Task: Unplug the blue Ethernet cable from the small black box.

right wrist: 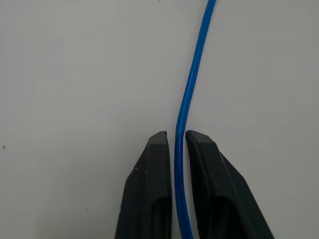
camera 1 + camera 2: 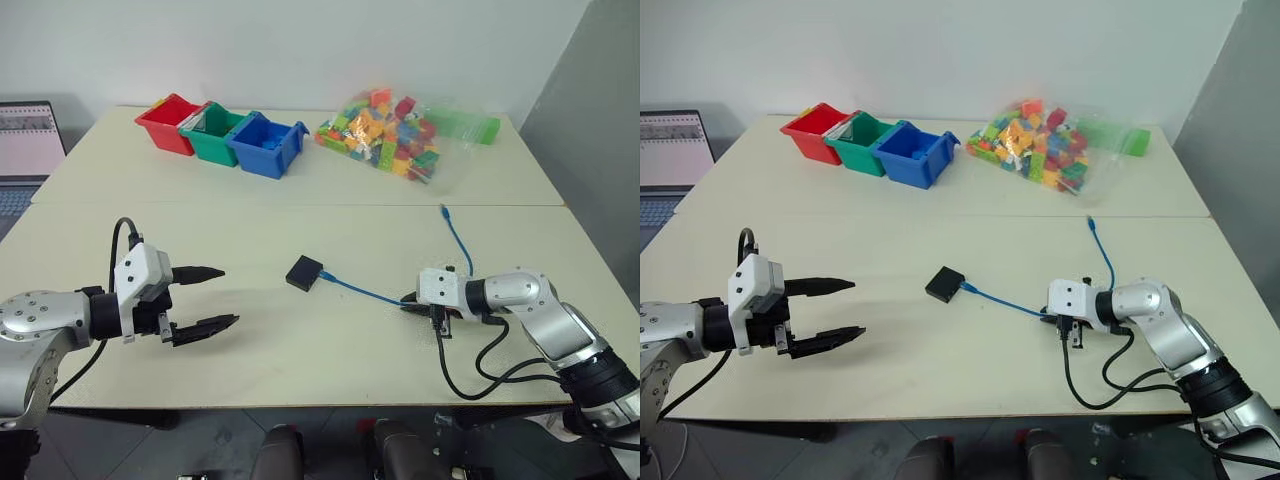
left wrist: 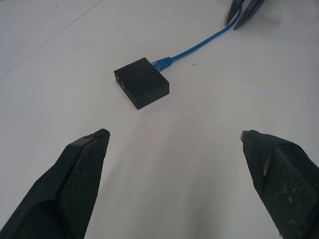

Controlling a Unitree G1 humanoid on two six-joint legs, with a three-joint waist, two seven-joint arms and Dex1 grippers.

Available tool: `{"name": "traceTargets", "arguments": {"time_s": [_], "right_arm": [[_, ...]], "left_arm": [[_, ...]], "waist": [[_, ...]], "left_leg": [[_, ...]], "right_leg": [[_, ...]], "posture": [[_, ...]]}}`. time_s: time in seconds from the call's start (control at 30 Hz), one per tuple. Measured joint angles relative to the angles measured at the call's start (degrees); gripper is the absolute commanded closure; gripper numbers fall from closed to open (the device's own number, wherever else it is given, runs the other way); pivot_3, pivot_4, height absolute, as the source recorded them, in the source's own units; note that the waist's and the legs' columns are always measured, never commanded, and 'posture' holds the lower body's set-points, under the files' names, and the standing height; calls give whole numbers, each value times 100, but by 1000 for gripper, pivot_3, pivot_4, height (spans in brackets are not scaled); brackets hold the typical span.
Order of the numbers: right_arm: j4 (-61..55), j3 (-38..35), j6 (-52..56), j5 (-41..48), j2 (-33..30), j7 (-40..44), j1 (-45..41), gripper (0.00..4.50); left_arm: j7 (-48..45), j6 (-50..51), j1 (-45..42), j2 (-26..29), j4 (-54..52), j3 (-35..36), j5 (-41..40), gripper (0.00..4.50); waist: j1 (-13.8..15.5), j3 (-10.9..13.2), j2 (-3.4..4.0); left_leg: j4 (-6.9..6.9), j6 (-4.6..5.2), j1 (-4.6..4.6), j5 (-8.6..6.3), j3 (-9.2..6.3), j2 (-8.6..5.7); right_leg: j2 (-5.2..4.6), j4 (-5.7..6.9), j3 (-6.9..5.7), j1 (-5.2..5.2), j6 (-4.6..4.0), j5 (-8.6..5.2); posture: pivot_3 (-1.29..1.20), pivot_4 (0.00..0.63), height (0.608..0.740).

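one small black box, flat, matte and squarish, sits near the middle of the pale table, with one blue cable still plugged into its side. the thin, glossy cord runs from the box across the tabletop to the right gripper, then curves away behind it to a loose clear plug end lying toward the far side of the table. the right gripper's two black fingers are pinched on the cord, which passes straight through the narrow slit between them. the left gripper hovers over the table well apart from the box, pointing toward it, its two textured black fingers spread wide and holding nothing. at the table's far edge stand three plastic bins in a row, one red, one green and one blue, and beside them lies one clear bag packed with bright toy bricks. a laptop sits at the left edge; its screen text is too small to read.
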Motion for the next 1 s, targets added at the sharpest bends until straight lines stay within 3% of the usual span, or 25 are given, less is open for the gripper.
{"name": "traceTargets", "arguments": {"time_s": [0.17, 0.4, 0.83, 1.0], "right_arm": [[-253, -19, 739, 236, 855, -389, -54, 2007], [70, 74, 1376, -62, 2319, -1843, -331, 2007], [953, 225, 1457, -296, 2959, -2473, -665, 2007], [1077, 254, 1449, -337, 3028, -2513, -769, 3088]], "left_arm": [[-25, 135, 10, 55, 27, 5, -20, 0], [-39, 222, 76, 98, -10, 52, -17, 0], [212, 709, 10, 54, 19, 289, -375, 0], [300, 858, 14, 50, 82, 289, -415, 0]], "waist": [[-28, 2, 2], [-50, 1, 2], [-68, 1, 2], [-75, 1, 2]], "left_leg": [[1, 0, -1, 0, -2, 1], [-1, -1, -3, 0, -2, 0], [-2, 0, -3, 0, -2, 1], [-2, -1, -5, 0, -2, -1]], "right_leg": [[2, 3, 0, -2, 0, 0], [2, 3, 0, -3, -2, 1], [1, 3, -1, -5, -2, 1], [0, 3, -1, -5, -5, 3]], "posture": [[0, 150, 740], [0, 150, 740], [0, 150, 740], [0, 150, 740]]}}
